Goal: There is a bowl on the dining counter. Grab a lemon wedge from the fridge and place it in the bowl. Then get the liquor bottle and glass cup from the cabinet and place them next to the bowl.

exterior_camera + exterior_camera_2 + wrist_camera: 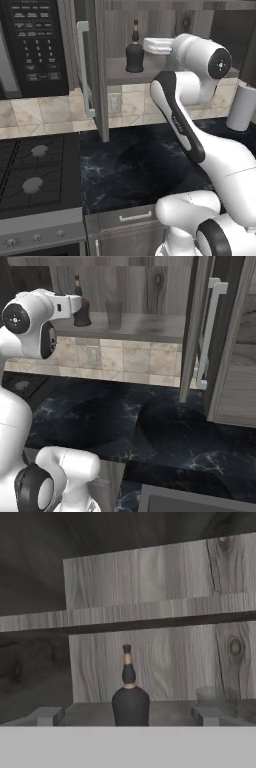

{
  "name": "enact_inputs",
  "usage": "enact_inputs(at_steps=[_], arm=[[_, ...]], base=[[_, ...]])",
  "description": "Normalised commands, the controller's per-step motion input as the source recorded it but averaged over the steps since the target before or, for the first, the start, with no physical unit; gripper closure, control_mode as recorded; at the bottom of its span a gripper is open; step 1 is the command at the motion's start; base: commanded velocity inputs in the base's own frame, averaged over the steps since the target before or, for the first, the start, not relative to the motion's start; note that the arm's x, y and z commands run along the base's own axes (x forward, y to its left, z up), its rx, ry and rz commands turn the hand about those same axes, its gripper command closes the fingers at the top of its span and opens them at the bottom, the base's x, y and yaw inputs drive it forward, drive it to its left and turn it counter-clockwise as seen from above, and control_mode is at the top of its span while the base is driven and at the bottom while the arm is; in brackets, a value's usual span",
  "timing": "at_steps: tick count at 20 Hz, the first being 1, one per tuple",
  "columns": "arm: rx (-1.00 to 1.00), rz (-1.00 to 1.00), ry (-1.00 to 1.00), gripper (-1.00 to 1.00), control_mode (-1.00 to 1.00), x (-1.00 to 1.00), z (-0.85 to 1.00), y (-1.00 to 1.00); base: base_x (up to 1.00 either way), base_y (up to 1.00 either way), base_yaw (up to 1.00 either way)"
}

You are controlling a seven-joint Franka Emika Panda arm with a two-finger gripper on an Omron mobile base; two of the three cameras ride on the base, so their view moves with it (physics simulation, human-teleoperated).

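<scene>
The cabinet point(95, 75) stands open, its door swung out with a silver bar handle. On its lower shelf the dark liquor bottle point(130, 704) stands upright; the bottle point(134, 54) is straight ahead of my hand. My gripper point(125, 717) is open, level with the bottle's body, still short of it and not touching it. The glass cup point(114, 315) stands upright on the same shelf, to the right of the bottle point(81, 315), and the cup point(215, 699) is beyond my right fingertip. The bowl, dining counter, lemon wedge and fridge are out of view.
A black microwave point(35, 45) hangs left of the cabinet over a stove point(32, 170). Below lies the black marbled worktop point(135, 165). A white roll point(241, 107) stands at its right end. The other cabinet door point(212, 331) hangs open on the right.
</scene>
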Motion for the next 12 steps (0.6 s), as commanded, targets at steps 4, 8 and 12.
enact_inputs(at_steps=[4, 8, 12], arm=[[0.04, 0.02, 0.06, -1.0, -1.0, 0.59, 0.0, 0.0], [0.05, 0.02, 0.06, -1.0, -1.0, 0.62, 0.0, 0.0], [0.05, 0.01, 0.04, -1.0, -1.0, 0.6, 0.0, 0.0]], base=[[0.0, 0.0, 0.0], [0.0, 0.0, 0.0], [0.0, 0.0, 0.0]])
